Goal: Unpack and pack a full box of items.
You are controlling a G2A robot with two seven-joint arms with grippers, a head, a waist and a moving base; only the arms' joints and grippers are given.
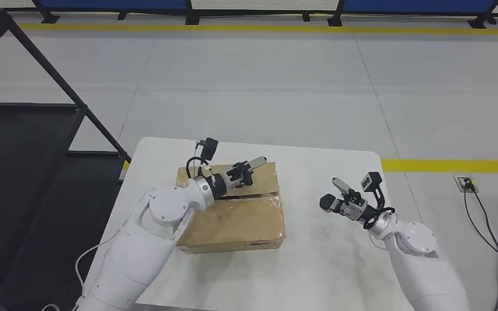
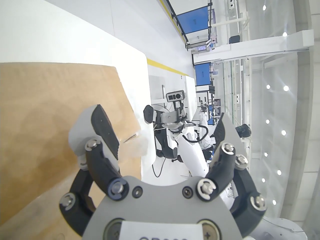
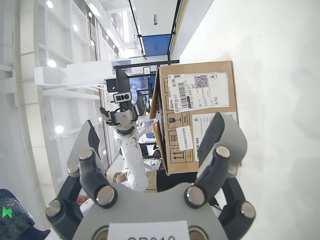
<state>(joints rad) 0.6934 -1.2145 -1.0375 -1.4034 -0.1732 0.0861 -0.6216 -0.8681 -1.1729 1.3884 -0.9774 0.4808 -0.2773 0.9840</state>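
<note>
Left hand, ribbed pads spread, hangs over the taped cardboard box; right hand gapes nearby

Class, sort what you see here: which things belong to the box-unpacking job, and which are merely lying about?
Job in hand:
cardboard box on the table
left gripper above the box, jaws open
right gripper beside the box, jaws open

Lying about:
black frame beside the table
yellow floor line
cable on the floor
</note>
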